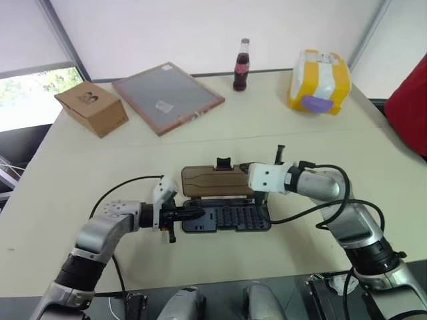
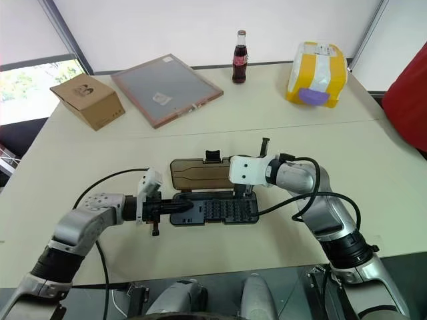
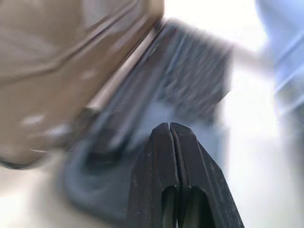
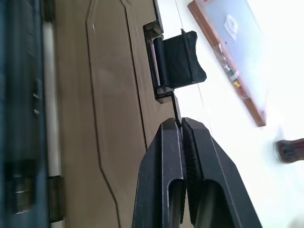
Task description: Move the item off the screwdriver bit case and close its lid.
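Note:
The screwdriver bit case [image 1: 233,218] lies open in the middle of the table, its dark base with rows of bits nearest me. Its smoky-brown lid [image 1: 210,182] is tilted up behind the base, with the black latch tab [image 1: 223,163] on its far edge. Nothing rests on the base or the lid, and the item is out of view. My left gripper [image 1: 199,214] is shut and empty, its tips over the base's left end [image 3: 169,126]. My right gripper [image 4: 180,121] is shut on the lid's far edge beside the latch tab [image 4: 178,59].
At the back of the table stand a brown cardboard box [image 1: 91,107], a pink-framed grey board [image 1: 167,97], a cola bottle [image 1: 241,65] and a yellow package [image 1: 319,81]. A red object [image 1: 410,107] sits off the table's right side.

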You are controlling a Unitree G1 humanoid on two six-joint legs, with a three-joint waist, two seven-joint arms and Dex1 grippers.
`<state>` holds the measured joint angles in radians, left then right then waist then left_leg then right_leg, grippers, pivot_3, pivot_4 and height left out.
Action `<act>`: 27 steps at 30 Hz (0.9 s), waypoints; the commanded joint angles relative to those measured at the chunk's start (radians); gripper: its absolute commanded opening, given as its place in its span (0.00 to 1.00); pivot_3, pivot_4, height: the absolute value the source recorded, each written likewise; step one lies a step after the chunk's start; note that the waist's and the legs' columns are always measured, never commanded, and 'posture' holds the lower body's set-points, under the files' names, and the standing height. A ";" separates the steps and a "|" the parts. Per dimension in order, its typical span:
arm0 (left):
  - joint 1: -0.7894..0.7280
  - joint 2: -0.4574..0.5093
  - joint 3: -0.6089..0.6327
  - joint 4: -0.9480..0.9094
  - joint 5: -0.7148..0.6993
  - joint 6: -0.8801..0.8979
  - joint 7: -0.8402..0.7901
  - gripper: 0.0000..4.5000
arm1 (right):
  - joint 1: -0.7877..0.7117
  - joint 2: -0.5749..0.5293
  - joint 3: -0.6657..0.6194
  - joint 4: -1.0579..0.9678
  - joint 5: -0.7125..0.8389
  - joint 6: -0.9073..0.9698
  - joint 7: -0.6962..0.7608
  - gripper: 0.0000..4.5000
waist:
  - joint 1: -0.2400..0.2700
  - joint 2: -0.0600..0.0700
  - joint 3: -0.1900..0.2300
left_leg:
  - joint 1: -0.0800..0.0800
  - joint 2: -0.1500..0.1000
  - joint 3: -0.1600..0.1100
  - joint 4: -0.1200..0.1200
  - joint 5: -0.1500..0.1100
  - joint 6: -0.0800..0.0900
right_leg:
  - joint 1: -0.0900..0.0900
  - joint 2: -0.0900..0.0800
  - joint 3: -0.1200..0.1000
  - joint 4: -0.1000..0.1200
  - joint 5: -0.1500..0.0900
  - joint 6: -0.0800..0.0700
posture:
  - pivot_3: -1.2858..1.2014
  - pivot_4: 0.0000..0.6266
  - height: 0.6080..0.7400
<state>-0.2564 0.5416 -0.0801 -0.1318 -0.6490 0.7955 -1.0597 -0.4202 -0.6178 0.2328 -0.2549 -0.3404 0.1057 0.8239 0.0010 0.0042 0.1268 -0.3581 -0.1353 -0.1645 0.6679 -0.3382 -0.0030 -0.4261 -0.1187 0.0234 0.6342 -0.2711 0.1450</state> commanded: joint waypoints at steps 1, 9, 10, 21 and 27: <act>-0.035 0.051 0.152 -0.075 -0.252 0.244 0.012 0.00 | -0.011 -0.011 0.010 0.006 -0.008 -0.069 -0.025 0.01 | -0.009 -0.001 0.001 | -0.001 0.000 0.000 0.000 0.000 -0.001 | -0.002 0.000 0.000 0.001 0.000 0.000 | 0.52 0.24 1.00; -0.222 -0.012 0.268 0.228 -0.082 0.033 0.248 0.00 | -0.016 -0.032 0.002 0.028 -0.030 -0.134 -0.064 0.01 | -0.011 -0.003 0.003 | 0.000 -0.001 0.000 -0.001 0.001 -0.002 | 0.001 0.000 -0.001 -0.002 0.000 0.000 | 0.52 0.24 1.00; -0.243 -0.020 0.230 0.297 -0.012 -0.052 0.245 0.00 | -0.017 -0.031 0.003 0.029 -0.029 -0.133 -0.065 0.01 | -0.011 -0.003 0.003 | 0.000 -0.001 0.000 -0.001 0.001 -0.002 | 0.001 0.000 -0.001 -0.002 0.000 0.000 | 0.52 0.24 1.00; -0.387 -0.138 0.040 0.727 0.268 -0.458 0.029 0.00 | -0.028 -0.014 0.008 0.034 -0.034 -0.116 -0.079 0.01 | -0.012 -0.006 0.005 | -0.001 -0.001 0.000 0.000 0.001 -0.002 | 0.000 -0.001 -0.003 -0.002 0.000 0.000 | 0.52 0.24 1.00; -0.430 -0.097 0.126 0.724 0.241 -0.435 0.028 0.00 | -0.042 -0.010 -0.039 0.031 0.030 0.001 -0.040 0.01 | -0.014 -0.006 0.005 | -0.002 -0.001 0.000 0.001 0.001 -0.001 | -0.001 -0.001 -0.003 -0.001 0.000 0.000 | 0.52 0.24 1.00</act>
<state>-0.6623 0.4179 -0.0020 0.6338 -0.3838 0.3470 -1.0246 -0.4343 -0.6357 0.2457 -0.1939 -0.3554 0.0662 0.7754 -0.0133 -0.0018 0.1316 -0.3604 -0.1368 -0.1643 0.6690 -0.3373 -0.0044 -0.4271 -0.1196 0.0208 0.6329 -0.2707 0.1451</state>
